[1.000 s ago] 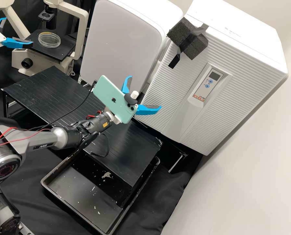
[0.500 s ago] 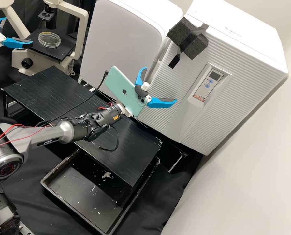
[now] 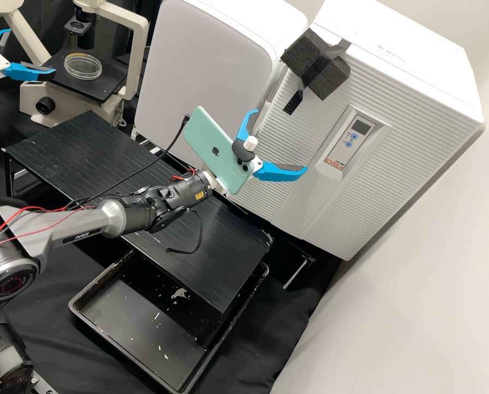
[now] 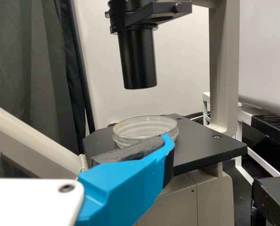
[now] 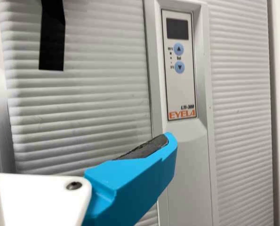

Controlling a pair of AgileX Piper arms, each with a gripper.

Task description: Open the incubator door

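The white incubator's ribbed door [image 3: 403, 158] is closed, with a grey handle panel [image 3: 304, 202] and a display. A black foam block [image 3: 316, 65] with a dark strap [image 3: 293, 103] sits at its upper corner. In front of the door, my right gripper [image 3: 280, 141] stands open and empty. In the right wrist view, one blue finger of the right gripper [image 5: 135, 176] overlaps the ribbed door [image 5: 83, 108], below the strap [image 5: 52, 40]. Far left, my left gripper [image 3: 30, 53] is open by the microscope; its finger in the left wrist view [image 4: 125, 183] overlaps a glass dish [image 4: 147, 128].
A microscope [image 3: 134, 60] carries the glass dish [image 3: 83, 66] on its stage. A white cabinet [image 3: 206, 60] stands left of the incubator. Beneath the right arm lie a black slatted platform [image 3: 63, 148] and a dark tray [image 3: 118, 323].
My right gripper has moved right and slightly up in the high view, closer to the incubator front, its fingers still apart. The left gripper and the door have not visibly moved.
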